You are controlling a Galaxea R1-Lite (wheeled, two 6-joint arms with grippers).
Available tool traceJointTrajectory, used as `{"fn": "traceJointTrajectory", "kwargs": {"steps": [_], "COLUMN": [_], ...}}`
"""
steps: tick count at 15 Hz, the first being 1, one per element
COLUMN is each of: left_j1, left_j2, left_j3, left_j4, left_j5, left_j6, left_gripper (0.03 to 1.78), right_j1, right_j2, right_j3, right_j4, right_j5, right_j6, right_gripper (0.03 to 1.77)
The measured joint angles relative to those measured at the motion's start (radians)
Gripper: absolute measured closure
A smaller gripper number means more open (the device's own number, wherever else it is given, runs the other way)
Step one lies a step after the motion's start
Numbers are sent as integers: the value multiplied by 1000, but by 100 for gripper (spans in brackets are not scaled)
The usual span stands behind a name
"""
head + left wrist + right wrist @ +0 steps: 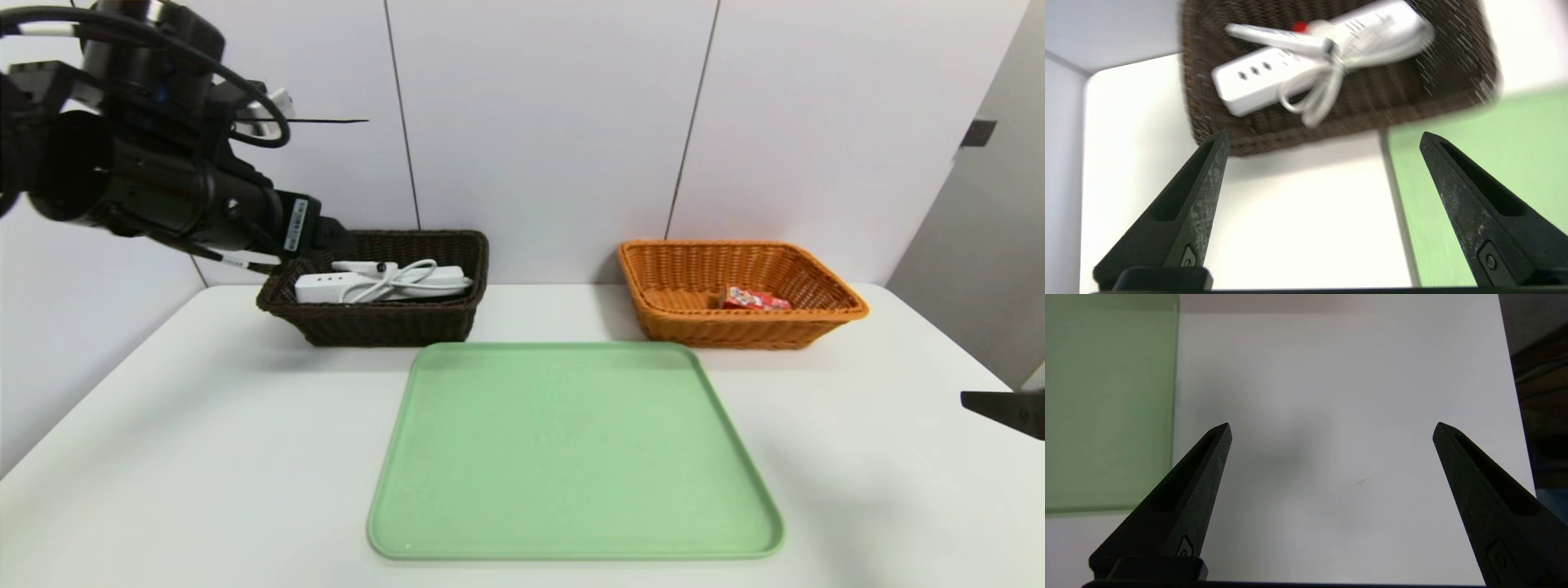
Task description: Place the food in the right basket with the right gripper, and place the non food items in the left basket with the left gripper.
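While the left gripper (1323,139) hung with jaws apart and empty near the left basket (384,322), the power strip (326,287) and marker (359,266) lay inside; the red pouch (753,299) lay in the right basket (678,327). The right gripper (1331,428) gaped, empty. The pouch looked light, crinkly; pinch 1 edge.

Power strip (382,283) inside dark basket (384,322)

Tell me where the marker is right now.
In the head view, the marker lies in the dark basket at the table's far left, on top of the power strip.
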Motion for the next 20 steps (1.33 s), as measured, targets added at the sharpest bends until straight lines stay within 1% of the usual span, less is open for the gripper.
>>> {"fn": "traceJointTrajectory", "kwargs": {"steps": [1, 2, 3, 4, 5, 6, 7, 9, 10, 12, 15, 17, 18, 19, 20], "left_j1": [7, 12, 16, 17, 19, 20, 21, 27, 49, 109, 148, 157, 160, 162, 164], "left_j2": [-69, -130, -203, -271, -347, -417, -490, -616, -671, -780, -966, -1106, -1178, -1232, -1271], "left_j3": [61, 110, 168, 223, 283, 340, 393, 460, 478, 511, 604, 687, 736, 771, 799], "left_j4": [0, 0, 2, 4, 5, 4, 2, 2, 1, 0, 4, 9, 9, 0, -8], "left_j5": [-71, -119, -155, -166, -153, -122, -77, -13, 0, 7, 14, 34, 56, 93, 142], "left_j6": [58, 101, 142, 169, 186, 194, 198, 187, 180, 171, 154, 148, 132, 91, 20], "left_gripper": [16, 16, 15, 14, 14, 14, 14, 14, 13, 12, 12, 12, 12, 12, 12], "right_j1": [1, 7, 25, 44, 60, 67, 71, 74, 72, 61, 19, 1, -4, -7, -7], "right_j2": [-3, -5, -7, -8, -9, -14, -25, -61, -85, -155, -324, -476, -554, -629, -705], "right_j3": [-30, -59, -91, -113, -133, -145, -150, -150, -148, -133, -39, 52, 95, 134, 172], "right_j4": [8, 28, 53, 76, 87, 89, 91, 121, 138, 163, 173, 175, 176, 176, 176], "right_j5": [49, 99, 160, 207, 234, 235, 228, 199, 193, 184, 156, 134, 126, 121, 119], "right_j6": [-21, -41, -57, -63, -64, -63, -61, -62, -62, -59, -54, -54, -54, -55, -56], "right_gripper": [10, 10, 10, 10, 10, 10, 10, 10, 10, 10, 10, 10, 10, 10, 10]}}
